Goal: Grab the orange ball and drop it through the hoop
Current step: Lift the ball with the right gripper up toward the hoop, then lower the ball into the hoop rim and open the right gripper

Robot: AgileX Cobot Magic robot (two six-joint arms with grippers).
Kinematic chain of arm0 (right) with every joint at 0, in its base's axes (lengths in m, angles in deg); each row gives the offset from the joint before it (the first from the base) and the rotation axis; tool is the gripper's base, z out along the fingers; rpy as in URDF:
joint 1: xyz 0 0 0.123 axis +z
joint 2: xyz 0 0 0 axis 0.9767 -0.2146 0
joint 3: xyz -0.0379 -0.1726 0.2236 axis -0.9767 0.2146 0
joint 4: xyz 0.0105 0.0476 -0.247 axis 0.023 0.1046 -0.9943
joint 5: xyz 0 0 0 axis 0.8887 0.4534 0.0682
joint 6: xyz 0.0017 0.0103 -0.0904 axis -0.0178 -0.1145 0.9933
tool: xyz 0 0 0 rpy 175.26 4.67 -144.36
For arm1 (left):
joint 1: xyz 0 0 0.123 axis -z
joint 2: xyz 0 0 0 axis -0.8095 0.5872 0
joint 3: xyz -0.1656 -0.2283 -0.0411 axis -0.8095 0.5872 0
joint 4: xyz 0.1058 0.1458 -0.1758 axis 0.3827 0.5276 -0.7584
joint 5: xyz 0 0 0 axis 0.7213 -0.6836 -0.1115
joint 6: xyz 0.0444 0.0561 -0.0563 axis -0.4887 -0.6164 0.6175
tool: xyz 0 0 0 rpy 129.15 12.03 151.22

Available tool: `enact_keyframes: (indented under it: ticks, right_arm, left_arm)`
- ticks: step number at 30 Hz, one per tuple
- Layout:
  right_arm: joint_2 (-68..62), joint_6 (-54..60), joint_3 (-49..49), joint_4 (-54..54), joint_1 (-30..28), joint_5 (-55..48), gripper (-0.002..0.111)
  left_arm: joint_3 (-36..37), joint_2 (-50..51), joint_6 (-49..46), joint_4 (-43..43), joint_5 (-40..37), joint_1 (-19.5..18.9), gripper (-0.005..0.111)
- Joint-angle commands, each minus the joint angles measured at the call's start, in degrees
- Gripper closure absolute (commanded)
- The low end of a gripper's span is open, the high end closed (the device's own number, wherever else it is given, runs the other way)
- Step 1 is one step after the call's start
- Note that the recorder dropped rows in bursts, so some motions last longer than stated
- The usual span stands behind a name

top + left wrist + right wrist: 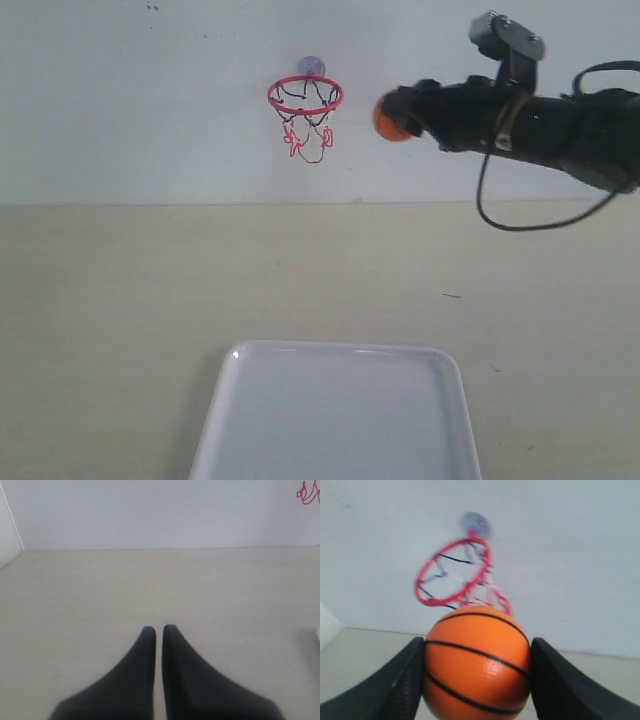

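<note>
White wall [120, 100] backs the scene: the left gripper [159, 629] is pinched together and empty, the hoop [305, 110] hangs on it, and near its right side the right gripper [478, 642] clamps the ball [390, 120], which should be lifted over the ring's middle before release, an orange ball with thin black seams.

The hoop [454, 572] is blurred up close, and the white tray [340, 420] runs off the exterior view's bottom edge.

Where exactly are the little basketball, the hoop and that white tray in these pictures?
orange ball [476, 662]: right wrist view, middle of its orange face.
hoop [305, 111]: exterior view, front edge of the red ring.
white tray [335, 420]: exterior view, bare floor of the tray.
</note>
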Motion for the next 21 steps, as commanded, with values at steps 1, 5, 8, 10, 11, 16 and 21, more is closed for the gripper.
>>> enact_keyframes:
  ticks: [1, 5, 8, 10, 11, 16, 21]
  right_arm:
    - [-10.8, -15.3, -20.1, -13.8, -0.1, 7.2, 0.109]
    - [-17.2, -19.9, -34.9, -24.9, -0.1, 7.2, 0.109]
    - [-19.8, -22.5, -41.9, -31.5, 0.0, 7.0, 0.109]
    - [-21.0, -21.4, -45.0, -32.9, 0.3, 5.7, 0.109]
    - [-21.5, -20.4, -46.0, -33.3, 0.5, 4.2, 0.109]
    - [-24.4, -14.2, -50.2, -33.4, 1.8, 1.7, 0.109]
    - [-26.8, -13.7, -54.3, -33.4, 2.8, 0.3, 0.109]
  left_arm:
    - [0.1, -0.2, -0.2, -0.1, 0.2, -0.2, 0.103]
    - [0.1, -0.2, -0.2, -0.1, 0.2, -0.2, 0.103]
    - [0.1, -0.2, -0.2, -0.1, 0.2, -0.2, 0.103]
    - [0.1, -0.2, -0.2, -0.1, 0.2, -0.2, 0.103]
    - [0.1, -0.2, -0.2, -0.1, 0.2, -0.2, 0.103]
    - [0.1, -0.2, -0.2, -0.1, 0.2, -0.2, 0.103]
    - [0.1, -0.2, -0.2, -0.1, 0.2, -0.2, 0.103]
